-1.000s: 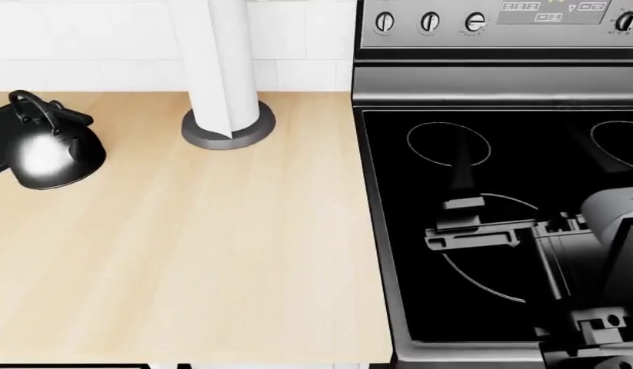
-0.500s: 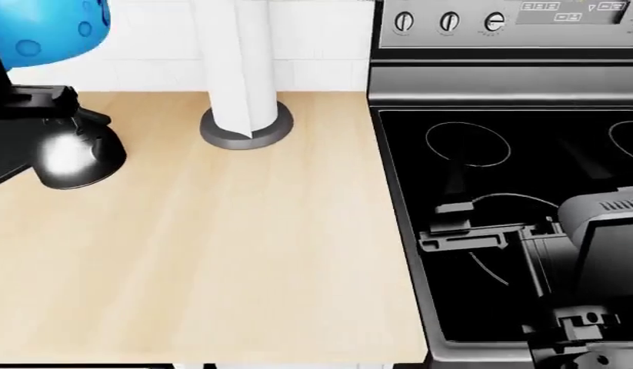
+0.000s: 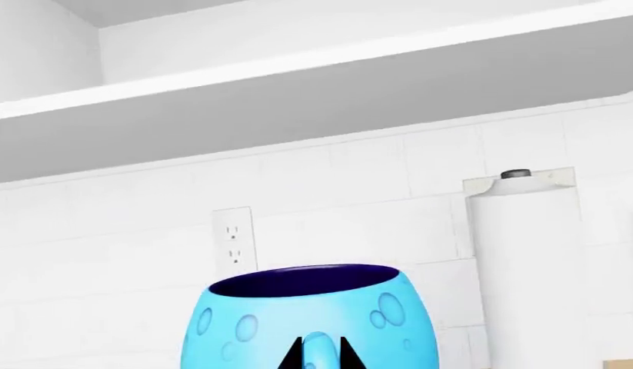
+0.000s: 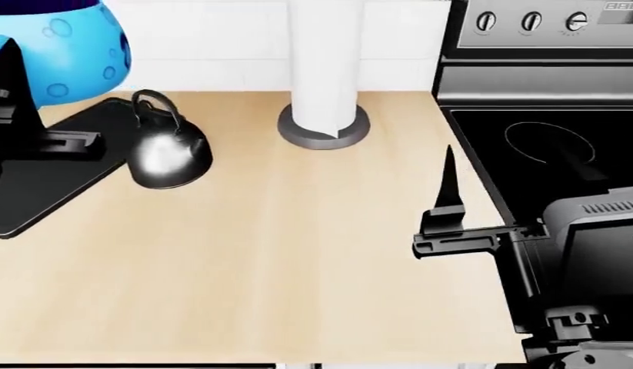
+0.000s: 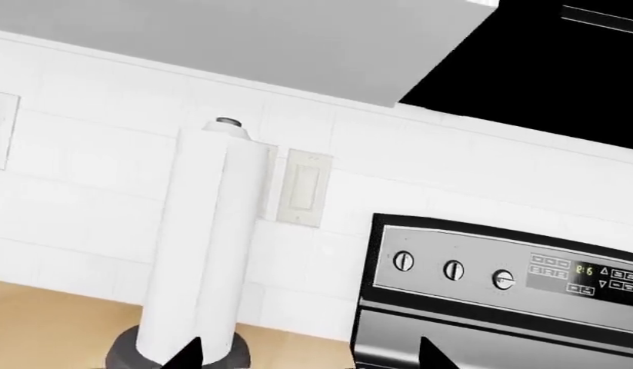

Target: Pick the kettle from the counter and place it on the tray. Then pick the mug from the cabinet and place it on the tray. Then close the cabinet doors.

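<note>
The blue spotted mug (image 3: pixel 306 319) hangs in the air, held by its handle between the fingers of my left gripper (image 3: pixel 319 355), which is shut on it. In the head view the mug (image 4: pixel 54 46) is at the top left, above the black tray's (image 4: pixel 39 184) far end. The shiny dark kettle (image 4: pixel 168 154) stands upright at the tray's right edge; I cannot tell whether it rests on the tray or on the beige counter (image 4: pixel 295 254). My right gripper (image 5: pixel 311 357) is open and empty above the counter's right edge, one finger (image 4: pixel 447 184) pointing away from me.
A white paper towel roll (image 4: pixel 324 61) on a grey base stands at the back of the counter. The black glass stovetop (image 4: pixel 562 146) with a knob panel (image 5: pixel 501 277) lies to the right. A wall outlet (image 3: pixel 234 242) and a cabinet shelf (image 3: pixel 295 100) are behind the mug.
The head view has swung left, so the kettle now shows fully and the tray in part. The mug sits lower and larger at the top left. My right gripper now hangs over the counter edge instead of the stovetop.
</note>
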Tool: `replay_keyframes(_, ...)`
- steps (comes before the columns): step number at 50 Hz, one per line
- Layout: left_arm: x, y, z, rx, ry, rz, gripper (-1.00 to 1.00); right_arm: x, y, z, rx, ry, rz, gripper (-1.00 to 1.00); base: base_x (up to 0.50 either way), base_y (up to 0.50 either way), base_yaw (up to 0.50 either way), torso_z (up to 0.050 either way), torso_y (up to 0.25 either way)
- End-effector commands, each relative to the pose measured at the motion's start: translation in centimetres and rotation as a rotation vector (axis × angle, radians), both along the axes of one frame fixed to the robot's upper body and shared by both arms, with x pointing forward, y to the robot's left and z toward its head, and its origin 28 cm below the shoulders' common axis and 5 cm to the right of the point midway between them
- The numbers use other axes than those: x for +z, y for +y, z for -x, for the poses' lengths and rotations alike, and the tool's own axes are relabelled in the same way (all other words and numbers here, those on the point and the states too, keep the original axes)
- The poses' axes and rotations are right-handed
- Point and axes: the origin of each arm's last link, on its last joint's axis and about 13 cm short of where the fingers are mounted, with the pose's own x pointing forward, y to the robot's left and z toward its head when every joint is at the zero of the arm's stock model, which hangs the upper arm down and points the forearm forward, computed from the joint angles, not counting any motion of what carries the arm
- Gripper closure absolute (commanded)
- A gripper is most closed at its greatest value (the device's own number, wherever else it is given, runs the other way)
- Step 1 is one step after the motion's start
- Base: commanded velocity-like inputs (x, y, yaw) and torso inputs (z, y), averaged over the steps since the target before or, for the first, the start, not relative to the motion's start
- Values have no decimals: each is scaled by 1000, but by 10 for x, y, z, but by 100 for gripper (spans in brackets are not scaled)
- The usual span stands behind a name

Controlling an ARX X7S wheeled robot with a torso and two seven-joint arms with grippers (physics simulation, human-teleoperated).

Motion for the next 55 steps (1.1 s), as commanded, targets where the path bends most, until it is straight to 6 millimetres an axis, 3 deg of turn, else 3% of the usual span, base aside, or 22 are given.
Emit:
replay_keyframes(1, -3, 1, -1, 7, 1, -5, 100, -1, 0, 0, 0, 0, 4, -100, 1, 500, 0, 0, 0)
replay_keyframes(38, -8, -1, -6, -4, 23, -24, 100, 2, 1, 0, 4, 0, 2, -100, 0, 500, 0, 0, 0)
replay_keyframes(50, -9, -4, -20, -17, 35, -53, 100, 32, -3, 8, 13, 11, -18, -100, 0, 46, 0, 0, 0)
replay_keyframes(55, -11, -7, -38, -27, 40, -60, 100, 46, -5, 10, 19, 17, -29, -100, 0, 0, 0, 0, 2)
